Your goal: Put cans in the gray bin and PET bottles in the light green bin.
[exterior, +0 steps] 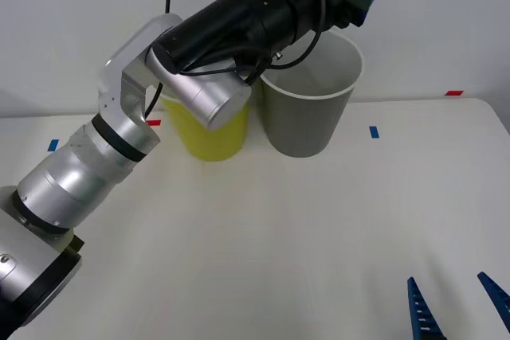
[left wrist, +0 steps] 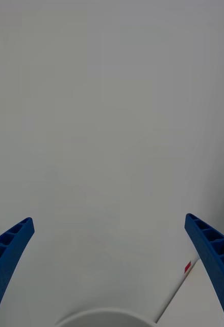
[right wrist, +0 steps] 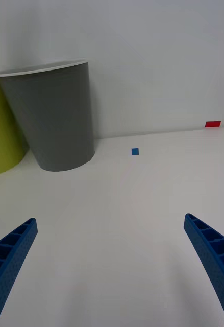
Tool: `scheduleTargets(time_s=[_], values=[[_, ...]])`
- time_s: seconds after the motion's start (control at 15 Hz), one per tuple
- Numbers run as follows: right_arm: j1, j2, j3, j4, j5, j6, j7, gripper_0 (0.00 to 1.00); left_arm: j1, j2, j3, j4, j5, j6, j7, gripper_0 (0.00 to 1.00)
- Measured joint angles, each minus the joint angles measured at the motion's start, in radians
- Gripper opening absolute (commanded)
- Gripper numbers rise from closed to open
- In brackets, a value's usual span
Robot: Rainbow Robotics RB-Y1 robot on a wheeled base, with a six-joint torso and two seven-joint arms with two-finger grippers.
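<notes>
**Blue ribbed claws spread, both empty**

Blue and ribbed, the left gripper (left wrist: 112, 265) was spread wide with nothing between its tapered fingers. It was raised above the white-rimmed mouth of the gray bin (exterior: 309, 93), pointing toward the pale wall, at the end of a black cylindrical wrist and a smooth silver and white arm. A curved slice of white rim sat below it in the left wrist view.

Low at the near right of the matte white table (exterior: 303, 236), the right gripper (right wrist: 112, 265) was likewise spread and empty.

Two tall tapered cups stood close together at the table's far side, the gray bin beside the light green bin (exterior: 209, 129), partly behind the arm. Small blue and red tape marks dotted the tabletop.
</notes>
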Motion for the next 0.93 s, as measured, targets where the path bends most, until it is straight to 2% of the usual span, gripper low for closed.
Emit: scheduleTargets(time_s=[0.2, 0.33, 0.6, 0.93], values=[[0.000, 0.000, 0.000, 0.000, 0.000, 0.000, 0.000, 1.00, 0.114, 0.041, 0.106, -0.201, 0.065, 0.170, -0.060, 1.00], [0.000, 0.000, 0.000, 0.000, 0.000, 0.000, 0.000, 1.00, 0.192, 0.077, 0.167, -0.290, 0.123, 0.194, -0.089, 1.00], [0.000, 0.000, 0.000, 0.000, 0.000, 0.000, 0.000, 1.00, 0.291, 0.159, 0.251, -0.447, 0.169, 0.258, -0.104, 1.00], [0.000, 0.000, 0.000, 0.000, 0.000, 0.000, 0.000, 1.00, 0.534, 0.189, 0.383, -0.631, 0.184, 0.280, -0.113, 1.00]])
